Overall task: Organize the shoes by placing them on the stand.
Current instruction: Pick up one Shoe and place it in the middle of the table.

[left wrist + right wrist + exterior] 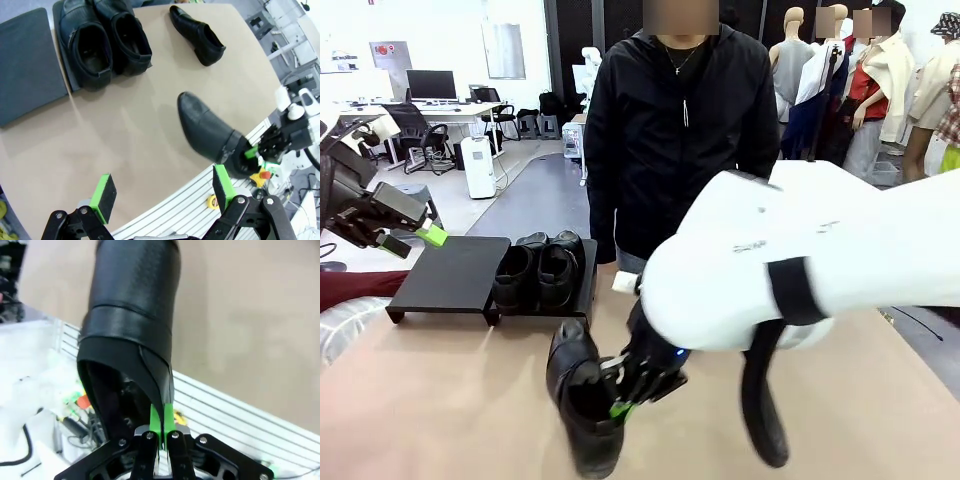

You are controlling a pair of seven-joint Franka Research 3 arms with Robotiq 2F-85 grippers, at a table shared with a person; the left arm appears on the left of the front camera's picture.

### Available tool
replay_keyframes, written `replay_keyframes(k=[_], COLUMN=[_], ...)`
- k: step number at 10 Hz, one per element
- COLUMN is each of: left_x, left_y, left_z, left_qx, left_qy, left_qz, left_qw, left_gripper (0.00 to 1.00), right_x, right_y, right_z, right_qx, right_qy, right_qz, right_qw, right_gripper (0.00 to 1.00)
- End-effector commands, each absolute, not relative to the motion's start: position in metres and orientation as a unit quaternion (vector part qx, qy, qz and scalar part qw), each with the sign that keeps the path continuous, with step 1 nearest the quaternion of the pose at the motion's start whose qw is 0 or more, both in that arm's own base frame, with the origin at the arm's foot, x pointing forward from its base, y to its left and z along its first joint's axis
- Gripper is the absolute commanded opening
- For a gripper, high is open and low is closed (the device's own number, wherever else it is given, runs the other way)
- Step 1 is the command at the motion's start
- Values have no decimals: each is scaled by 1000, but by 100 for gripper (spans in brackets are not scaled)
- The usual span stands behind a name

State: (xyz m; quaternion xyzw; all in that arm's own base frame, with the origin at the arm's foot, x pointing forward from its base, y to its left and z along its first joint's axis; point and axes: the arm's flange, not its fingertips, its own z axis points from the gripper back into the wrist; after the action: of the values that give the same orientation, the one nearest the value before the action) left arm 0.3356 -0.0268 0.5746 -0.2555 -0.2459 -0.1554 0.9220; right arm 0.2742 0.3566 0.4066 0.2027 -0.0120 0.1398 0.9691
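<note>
Two black glossy shoes (538,272) sit side by side on the right panel of the low black stand (448,275); the left wrist view has them (102,45) from above, toes away from me. My right gripper (638,385) is shut on the heel rim of a third shoe (582,400), held off the tan table near its front edge. Its green pads (161,420) pinch that rim, with the shoe (131,315) pointing away. A loose shoe (197,32) lies on the table beyond the held one (207,132). My left gripper (162,192) is open, high at the left (415,240).
A person in a black jacket (670,130) stands at the far side, to the right of the stand. The stand's left panel (25,65) is bare. My right arm's white body (800,260) blocks much of the table's right half in the front view.
</note>
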Motion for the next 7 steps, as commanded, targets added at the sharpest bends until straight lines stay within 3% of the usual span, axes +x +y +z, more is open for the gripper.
replay_keyframes(k=[1, 3, 7], left_x=[336, 336, 336], left_y=[-26, -26, -26], left_z=[577, 577, 577], left_qx=[-259, -259, -259], left_qy=[-243, -243, -243], left_qz=[-154, -154, -154], left_qw=[922, 922, 922], left_gripper=[100, 100, 100], right_x=[313, 321, 323], right_y=[388, 398, 392], right_z=[381, 360, 357], right_qx=[219, 228, 239], right_qy=[35, 64, 33], right_qz=[84, 52, 9], right_qw=[971, 970, 970], right_gripper=[0, 0, 0])
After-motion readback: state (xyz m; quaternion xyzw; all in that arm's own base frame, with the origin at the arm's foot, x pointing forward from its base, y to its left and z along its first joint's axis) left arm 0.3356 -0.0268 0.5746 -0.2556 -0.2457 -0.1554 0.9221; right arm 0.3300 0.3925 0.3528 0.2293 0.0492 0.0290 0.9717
